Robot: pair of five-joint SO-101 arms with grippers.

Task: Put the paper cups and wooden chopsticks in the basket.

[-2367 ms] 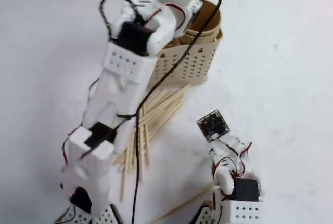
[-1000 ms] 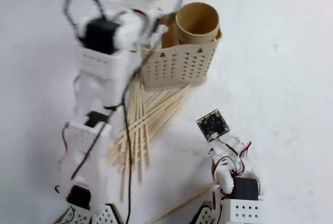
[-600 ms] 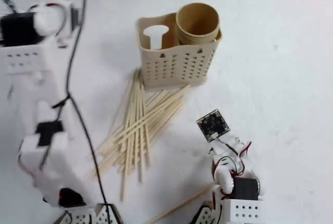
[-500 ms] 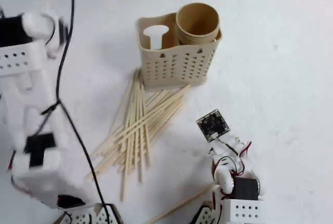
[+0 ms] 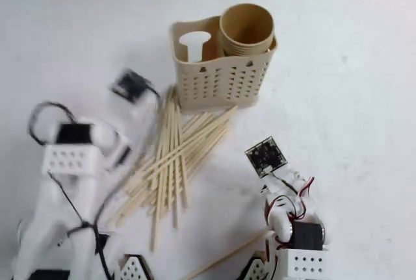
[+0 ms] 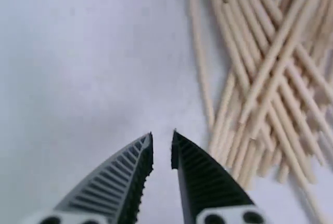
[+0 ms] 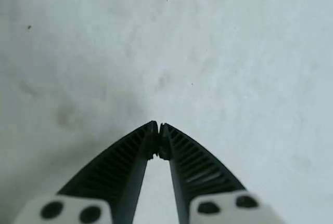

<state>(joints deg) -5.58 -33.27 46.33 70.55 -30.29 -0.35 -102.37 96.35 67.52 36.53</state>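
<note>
Now, nearer arm: the left one; its gripper sits just beside the pile, while the right arm is well apart from it, on the pile's far side.
Left gripper (image 6: 162,136): slightly released, a narrow gap between the jaws and nothing in it; bare counter (image 5: 351,98) lies under the tips.
Right gripper (image 7: 157,127): clenched tip to tip on nothing, pointing at bare counter.
Wooden chopsticks (image 5: 172,156): a loose, crossed fan lying flat on the counter, to the left gripper's right and a little ahead of it; the nearest stick ends are near the tips but not between them.
Long axis: most sticks run from the arms' side toward the basket, roughly along the way the left gripper points, so the jaws would close across them, not along them.
Basket (image 5: 221,82): upright beyond the fan's far end, farther ahead and to the right of the left gripper; the sticks' far tips reach its foot.
Paper cups (image 5: 246,30): already stacked inside the basket, in the half farther from the left gripper.
Stray chopstick (image 5: 227,254): alone by the right arm's base, apart from the fan.
Turning point, as a judgement: the left gripper needs a short sideways shift to its right, and wider jaws, before it can straddle the sticks.
</note>
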